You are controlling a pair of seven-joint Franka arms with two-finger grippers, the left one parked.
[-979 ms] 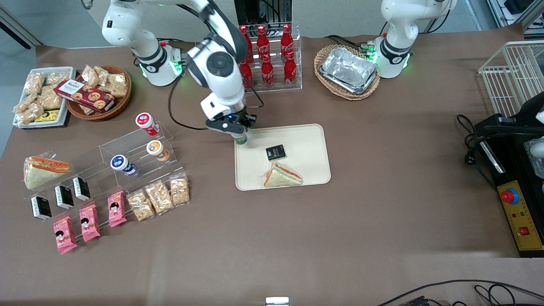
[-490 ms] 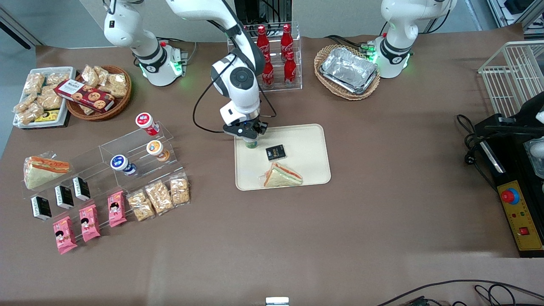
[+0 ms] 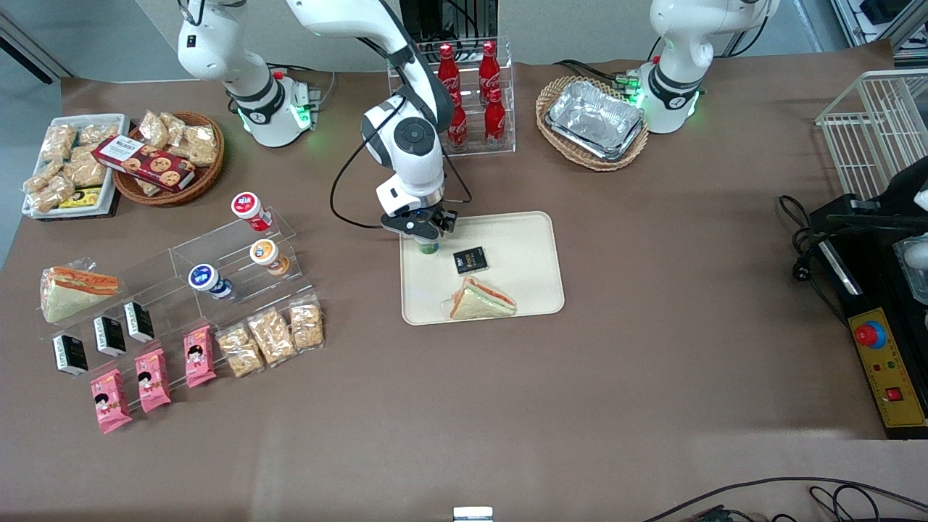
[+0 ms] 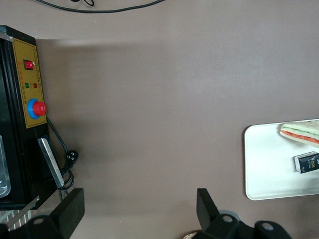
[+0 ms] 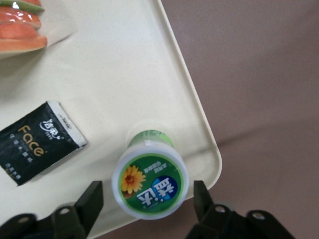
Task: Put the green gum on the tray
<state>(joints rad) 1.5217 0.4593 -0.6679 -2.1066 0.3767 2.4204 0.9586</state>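
Green gum (image 5: 149,184): stands upright on the tray (image 3: 522,279), in the corner nearest the cola bottles (image 3: 467,87) and the working arm's end; in the front view only a sliver of its green body (image 3: 428,248) shows under the wrist, upper middle of the frame.
Gripper (image 5: 148,199): directly above the bottle, fingers (image 5: 89,201) spread on either side of the white lid with a gap showing on each side, so the bottle appears let go.
Gripper, front view (image 3: 424,230): low over the tray's corner.
Neighbours: the black sachet (image 3: 470,260) lies just beside the bottle on the tray, the sandwich (image 3: 482,300) nearer the front camera; neither touches the bottle.
Step in hand: release and retreat, by my reading.
How to do it well: lift straight up, keeping the fingers wide until they pass the lid; any sideways drift could tip the bottle.
Risk: the bottle sits close to the rounded rim, so a nudge outward may roll it off the tray.
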